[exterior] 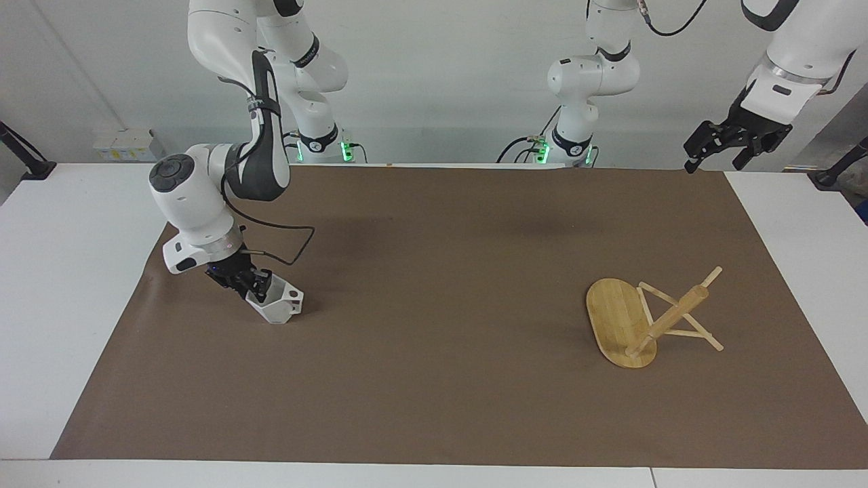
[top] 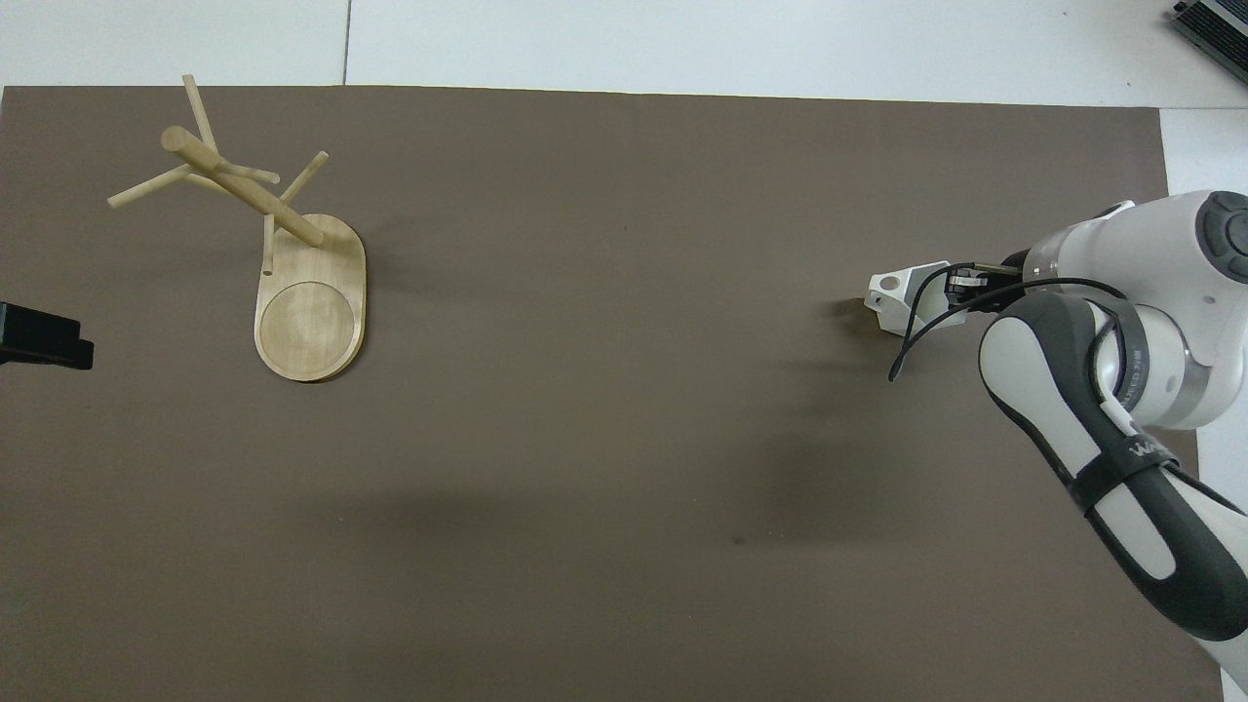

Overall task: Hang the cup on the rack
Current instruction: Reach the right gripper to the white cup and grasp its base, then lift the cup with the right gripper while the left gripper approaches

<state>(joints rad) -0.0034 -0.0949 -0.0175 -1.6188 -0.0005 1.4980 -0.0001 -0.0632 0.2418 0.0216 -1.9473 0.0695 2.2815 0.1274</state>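
Note:
The white faceted cup [exterior: 279, 303] is at the right arm's end of the brown mat, tilted, its handle with the round hole pointing toward the rack; it also shows in the overhead view [top: 899, 295]. My right gripper [exterior: 255, 285] is shut on the cup's rim wall, low over the mat, and shows in the overhead view [top: 963, 286] too. The bamboo rack [exterior: 618, 318] stands on its oval base toward the left arm's end, also seen from overhead [top: 310, 312]. My left gripper [exterior: 727, 144] waits open, raised over the mat's corner by its base.
The brown mat [exterior: 434, 379] covers most of the white table [exterior: 54, 291]. A cable loops from the right wrist [exterior: 291, 247] above the cup. The left gripper's tip [top: 39, 336] shows at the overhead view's edge, beside the rack.

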